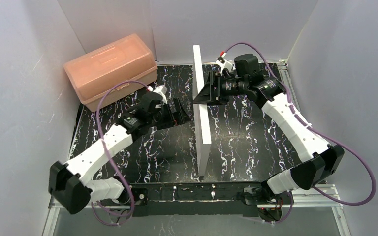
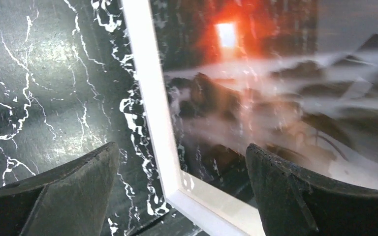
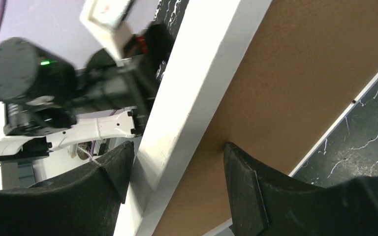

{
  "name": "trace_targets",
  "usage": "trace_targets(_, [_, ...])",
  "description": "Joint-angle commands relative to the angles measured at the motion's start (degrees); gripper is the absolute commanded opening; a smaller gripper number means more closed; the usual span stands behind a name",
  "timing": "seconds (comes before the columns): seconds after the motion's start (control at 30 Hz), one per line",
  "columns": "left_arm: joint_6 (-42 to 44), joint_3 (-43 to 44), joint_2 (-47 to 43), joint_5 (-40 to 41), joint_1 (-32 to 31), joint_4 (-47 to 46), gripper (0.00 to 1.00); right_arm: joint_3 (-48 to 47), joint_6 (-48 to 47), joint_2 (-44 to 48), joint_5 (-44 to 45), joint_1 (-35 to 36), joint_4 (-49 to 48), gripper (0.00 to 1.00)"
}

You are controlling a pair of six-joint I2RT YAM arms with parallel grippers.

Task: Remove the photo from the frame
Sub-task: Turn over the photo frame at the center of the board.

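frame stood on edge at centre of desk, 12 to 6. right pincer part open at top rim from 3 o'clock; left pincer wide at 9, facing photo. likely stiff, light, slick front: hold rims.

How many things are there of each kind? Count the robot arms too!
picture frame: 1
photo: 1
pink box: 1
robot arms: 2
Total: 5
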State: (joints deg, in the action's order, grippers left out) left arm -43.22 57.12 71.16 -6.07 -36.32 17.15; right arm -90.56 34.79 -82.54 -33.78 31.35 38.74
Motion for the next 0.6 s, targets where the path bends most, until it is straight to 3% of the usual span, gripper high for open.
trace_targets(0.0, [-2.01,5.27,-7.79,-1.38,0.19,9.24,0.98,-1.18,-1.14,-1.78,2.12,0.78,-0.24,0.71])
trace_targets(0.23, [-8.51,8.85,-15.89,-5.47,0.04,8.50,0.98,-0.56,0.08,-2.61,2.64,1.57,-1.77,0.68])
trace_targets(0.37, [-13.33,11.02,-14.89,-9.62,-1.70,6.99,0.98,-0.95,0.61,-3.25,3.16,2.48,-2.41,0.68])
trace_targets(0.57, [-14.80,13.80,-13.41,-2.52,-5.79,8.00,0.98,-1.58,0.90,-4.20,3.89,3.76,-2.67,0.67])
